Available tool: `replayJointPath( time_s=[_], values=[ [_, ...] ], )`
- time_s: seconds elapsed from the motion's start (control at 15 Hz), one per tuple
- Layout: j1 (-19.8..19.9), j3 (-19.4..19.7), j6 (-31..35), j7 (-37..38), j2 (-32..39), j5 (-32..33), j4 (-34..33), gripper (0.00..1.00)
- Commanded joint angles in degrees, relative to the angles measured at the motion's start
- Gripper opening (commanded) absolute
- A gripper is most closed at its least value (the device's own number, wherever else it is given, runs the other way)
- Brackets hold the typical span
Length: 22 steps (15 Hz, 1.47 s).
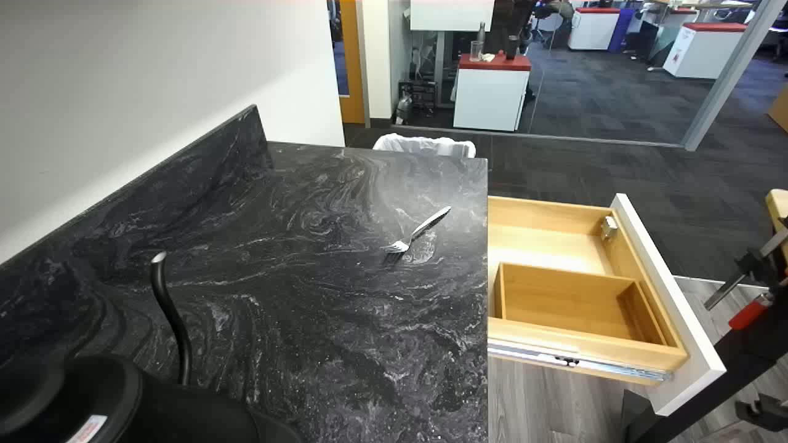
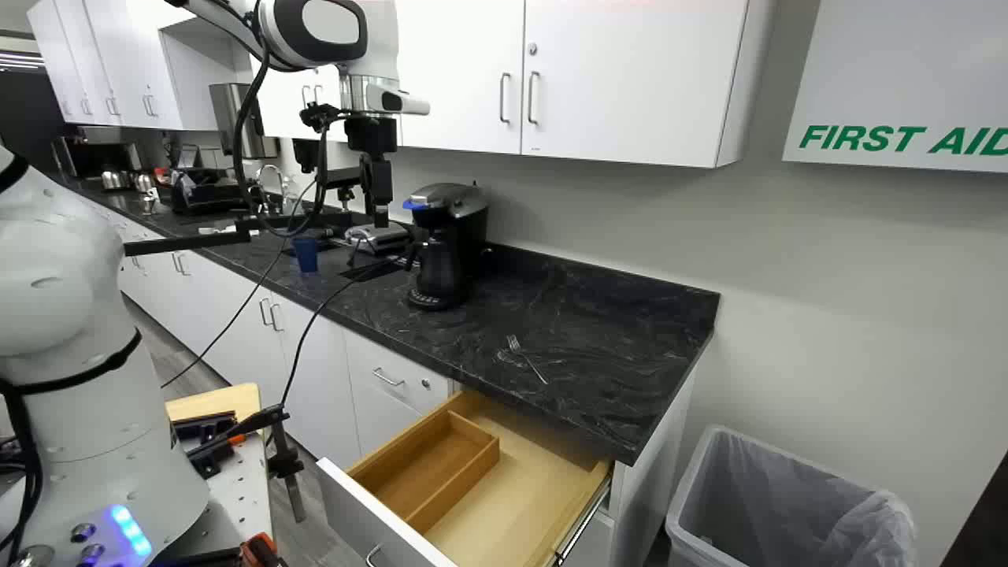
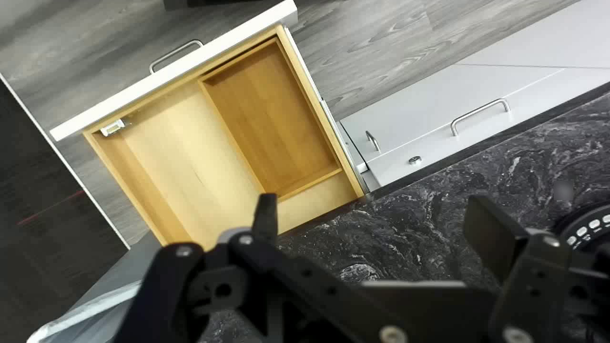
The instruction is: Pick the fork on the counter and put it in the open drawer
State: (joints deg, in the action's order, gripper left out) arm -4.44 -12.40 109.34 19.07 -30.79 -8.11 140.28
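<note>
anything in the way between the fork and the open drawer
Nothing visible: in both exterior views, only a stretch of the counter and its edge lie between the fork and the open drawer below.

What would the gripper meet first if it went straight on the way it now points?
Probably the counter, near its front edge, which shows between the spread jaws in the wrist view. Depth is unclear; the drawer could lie in line instead.
</note>
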Motion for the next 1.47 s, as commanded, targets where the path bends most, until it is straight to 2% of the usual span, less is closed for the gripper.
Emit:
replayJointPath(
  time_s=[0.0, 1.07, 1.4],
  values=[
    [-0.5, 0.4, -0.1, 0.2, 0.1, 0.2, -0.1, 1.0],
    [-0.5, 0.4, -0.1, 0.2, 0.1, 0.2, -0.1, 1.0],
    [-0.6, 2.4, 3.6, -6.4, 3.6, 0.5, -0.6, 1.0]
  ],
)
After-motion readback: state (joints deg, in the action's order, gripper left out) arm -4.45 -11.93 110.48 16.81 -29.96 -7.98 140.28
